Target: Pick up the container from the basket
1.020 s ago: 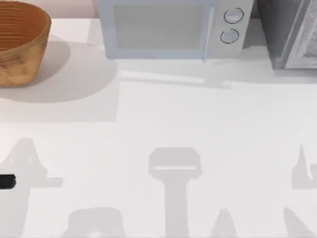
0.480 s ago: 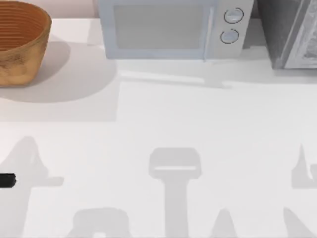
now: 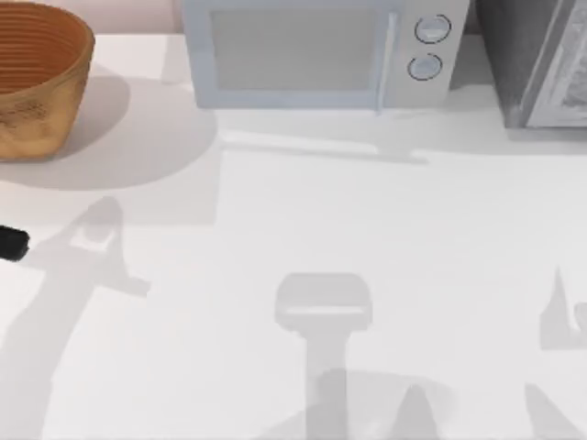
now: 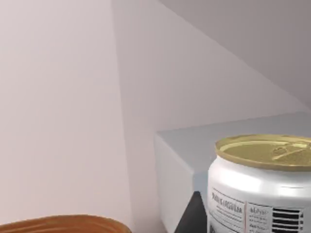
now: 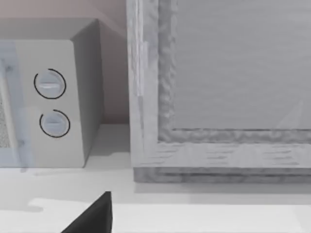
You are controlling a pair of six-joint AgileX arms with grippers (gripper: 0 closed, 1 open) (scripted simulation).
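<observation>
The container [image 4: 262,189], a white can with printed labels and a round gold top, looms close in the left wrist view. A black finger [image 4: 192,216] of my left gripper presses against its side, and the can hangs higher than the basket rim [image 4: 63,224]. A dark tip of my left arm [image 3: 11,243] pokes in at the table's left edge, in front of the basket. The basket [image 3: 37,82], orange-brown and ribbed inside, stands at the back left. A dark part of my right gripper [image 5: 92,216] shows low in the right wrist view, above the table.
A pale microwave [image 3: 312,55] with two round dials [image 3: 431,29] stands along the back edge, its side and dials [image 5: 51,85] showing in the right wrist view. A grey textured cabinet [image 3: 541,64] stands at the back right. Arm shadows lie across the white tabletop [image 3: 367,211].
The dark tip of my left arm has moved toward the back of the table, closer to the basket, and its shadow moved with it. The right side is unchanged.
</observation>
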